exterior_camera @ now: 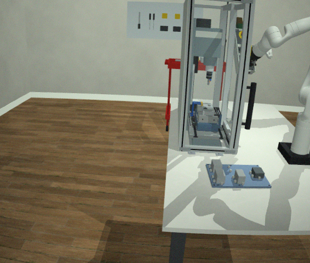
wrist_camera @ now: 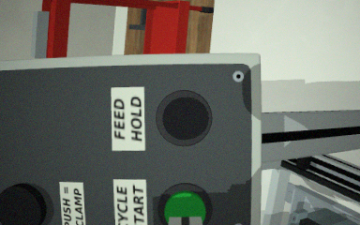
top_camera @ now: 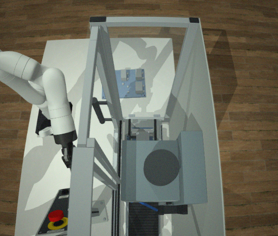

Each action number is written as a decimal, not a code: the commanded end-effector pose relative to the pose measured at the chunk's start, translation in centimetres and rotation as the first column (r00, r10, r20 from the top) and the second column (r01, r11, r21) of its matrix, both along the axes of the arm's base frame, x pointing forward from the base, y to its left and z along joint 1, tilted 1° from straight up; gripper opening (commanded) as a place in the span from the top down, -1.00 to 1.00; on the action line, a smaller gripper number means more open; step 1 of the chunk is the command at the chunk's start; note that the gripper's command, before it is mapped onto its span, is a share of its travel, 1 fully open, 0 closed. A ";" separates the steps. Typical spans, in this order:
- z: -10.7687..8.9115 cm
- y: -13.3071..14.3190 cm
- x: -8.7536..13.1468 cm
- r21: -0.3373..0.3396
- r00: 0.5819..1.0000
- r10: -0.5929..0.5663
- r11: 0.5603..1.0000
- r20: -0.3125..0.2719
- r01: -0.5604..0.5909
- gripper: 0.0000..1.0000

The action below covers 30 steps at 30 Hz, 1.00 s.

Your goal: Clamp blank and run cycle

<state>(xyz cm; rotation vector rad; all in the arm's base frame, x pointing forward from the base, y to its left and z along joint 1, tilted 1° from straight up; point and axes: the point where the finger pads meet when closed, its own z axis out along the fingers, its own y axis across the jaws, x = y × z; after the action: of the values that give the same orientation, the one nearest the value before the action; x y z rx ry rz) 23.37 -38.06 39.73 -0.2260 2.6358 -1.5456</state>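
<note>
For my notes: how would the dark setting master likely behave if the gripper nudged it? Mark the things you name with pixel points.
The setting master (exterior_camera: 258, 172) looks like a rigid block, so it probably wouldn't bend or dent. Its flat faces suggest it would slide rather than roll. It sits low on the blue plate (exterior_camera: 248, 183) with small pegs beside it, so a light nudge would likely be stopped early, though a high push might tip it.
</note>
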 end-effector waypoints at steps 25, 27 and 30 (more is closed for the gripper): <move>-0.3 -0.7 0.1 -0.001 1.000 0.000 1.000 0.001 0.000 0.80; -0.3 -0.7 0.1 -0.001 1.000 0.000 1.000 0.001 0.000 0.80; -0.3 -0.7 0.1 -0.001 1.000 0.000 1.000 0.001 0.000 0.80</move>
<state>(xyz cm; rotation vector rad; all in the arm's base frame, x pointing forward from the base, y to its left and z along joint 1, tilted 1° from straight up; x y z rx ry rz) 23.47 -38.71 39.35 -0.2259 2.6358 -1.5456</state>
